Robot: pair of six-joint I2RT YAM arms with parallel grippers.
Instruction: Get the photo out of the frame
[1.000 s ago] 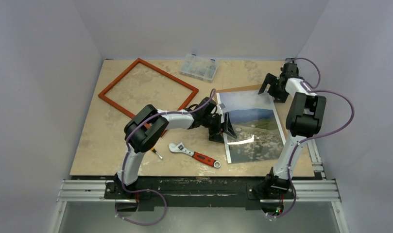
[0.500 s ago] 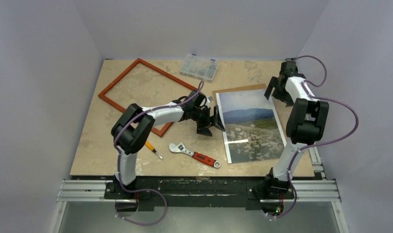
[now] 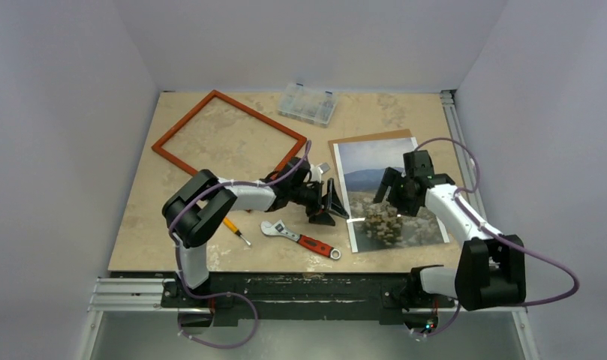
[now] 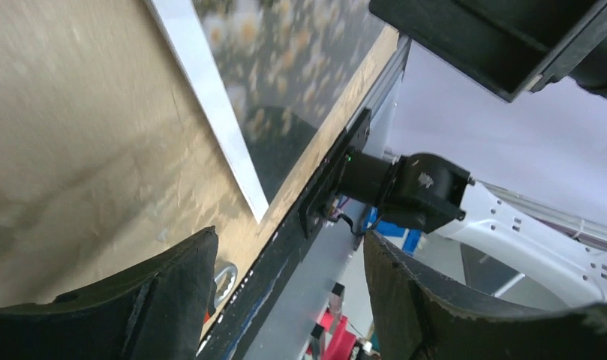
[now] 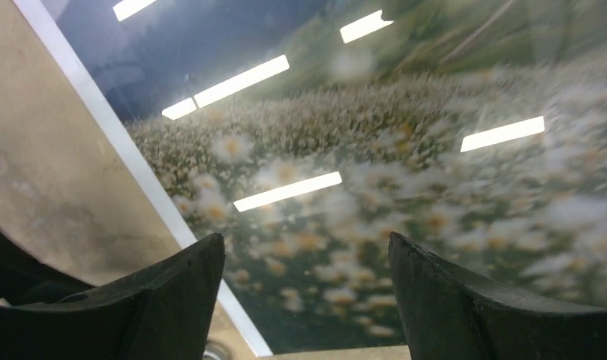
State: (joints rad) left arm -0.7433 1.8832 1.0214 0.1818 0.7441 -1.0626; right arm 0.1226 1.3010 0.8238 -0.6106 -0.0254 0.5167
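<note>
Looks done: photo (image 3: 375, 161) lies out on brown board (image 3: 368, 138) at right, well apart from empty frame (image 3: 184, 120) far left; left gripper (image 3: 332, 208) and right gripper (image 3: 394, 196) both spread, holding nothing.

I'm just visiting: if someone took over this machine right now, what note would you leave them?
Left gripper: open, empty, beside the photo, at its left edge.
Right gripper: open, empty, hovering over the photo.
Empty frame: far left of the table.
Photo: flat on the brown backing board, right side.
Done: photo is out of the frame.
Left: seemingly more work at the photo.
</note>
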